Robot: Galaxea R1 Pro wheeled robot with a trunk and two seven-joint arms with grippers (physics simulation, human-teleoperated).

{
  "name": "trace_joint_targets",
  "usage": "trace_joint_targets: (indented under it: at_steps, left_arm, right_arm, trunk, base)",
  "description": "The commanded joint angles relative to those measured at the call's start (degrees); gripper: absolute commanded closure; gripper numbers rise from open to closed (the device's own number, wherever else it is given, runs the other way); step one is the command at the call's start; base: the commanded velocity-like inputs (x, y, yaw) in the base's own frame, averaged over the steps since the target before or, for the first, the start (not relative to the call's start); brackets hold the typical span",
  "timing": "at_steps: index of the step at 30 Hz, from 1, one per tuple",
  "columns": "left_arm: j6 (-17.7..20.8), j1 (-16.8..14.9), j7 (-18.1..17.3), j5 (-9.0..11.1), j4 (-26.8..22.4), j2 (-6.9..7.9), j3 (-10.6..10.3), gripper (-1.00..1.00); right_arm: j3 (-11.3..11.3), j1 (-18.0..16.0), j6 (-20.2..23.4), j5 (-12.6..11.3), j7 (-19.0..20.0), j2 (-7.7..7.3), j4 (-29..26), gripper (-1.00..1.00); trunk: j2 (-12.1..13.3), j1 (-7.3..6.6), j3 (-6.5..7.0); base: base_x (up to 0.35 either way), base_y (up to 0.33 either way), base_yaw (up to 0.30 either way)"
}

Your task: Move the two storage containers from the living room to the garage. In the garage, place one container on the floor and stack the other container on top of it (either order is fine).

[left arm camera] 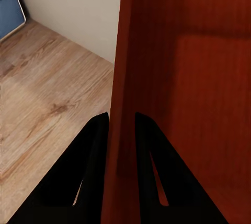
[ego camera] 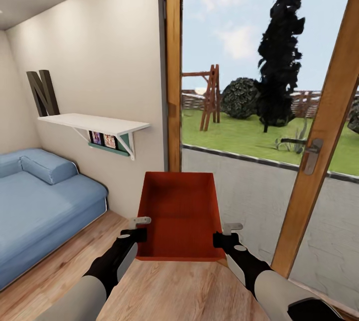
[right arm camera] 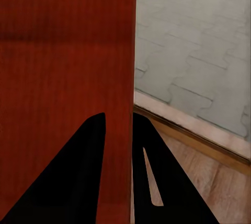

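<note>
Blue sofa (ego camera: 40, 201) fills the lower left of the head view, white wall shelf (ego camera: 94, 124) above it at mid left with a dark letter N (ego camera: 44, 92) standing on it; beige wall behind. Closed wood-framed glass door (ego camera: 324, 136) runs down the right side, grey paving and lawn with a dark tree (ego camera: 279, 62) outside beyond it. Light wood-plank floor (ego camera: 174, 286) along the bottom. One storage container (ego camera: 179, 214) sits lower centre, off the floor, plain orange-red, open top, tapered walls, no marks, tipped so its inside faces the camera. Left gripper (ego camera: 135, 229) is clamped on its left wall, right gripper (ego camera: 227, 234) on its right wall; both wrist views show one dark finger on each side of the red wall (left arm camera: 123, 130) (right arm camera: 130, 130), jaws closed on it.
</note>
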Motion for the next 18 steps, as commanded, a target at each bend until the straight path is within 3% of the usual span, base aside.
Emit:
trace_joint_targets:
  at_steps: [1,7,18]
  left_arm:
    - [-0.6,-0.1,0.7,0.1,-0.2,0.03,1.6,1.0]
    - [-0.6,-0.1,0.7,0.1,-0.2,0.03,1.6,1.0]
    - [-0.6,-0.1,0.7,0.1,-0.2,0.03,1.6,1.0]
  right_arm:
    - [-0.2,0.0,-0.2,-0.9,-0.2,0.05,0.1,1.0]
    - [-0.3,0.0,-0.1,-1.1,-0.3,0.08,0.2,1.0]
    - [-0.3,0.0,-0.1,-1.2,-0.3,0.09,0.2,1.0]
  trunk:
    - [-0.1,0.02,-0.02]
    - [-0.1,0.02,0.04]
    - [-0.1,0.02,0.36]
  base:
    - [0.0,0.0,0.0]
    - [0.0,0.0,0.095]
    - [0.0,0.0,0.283]
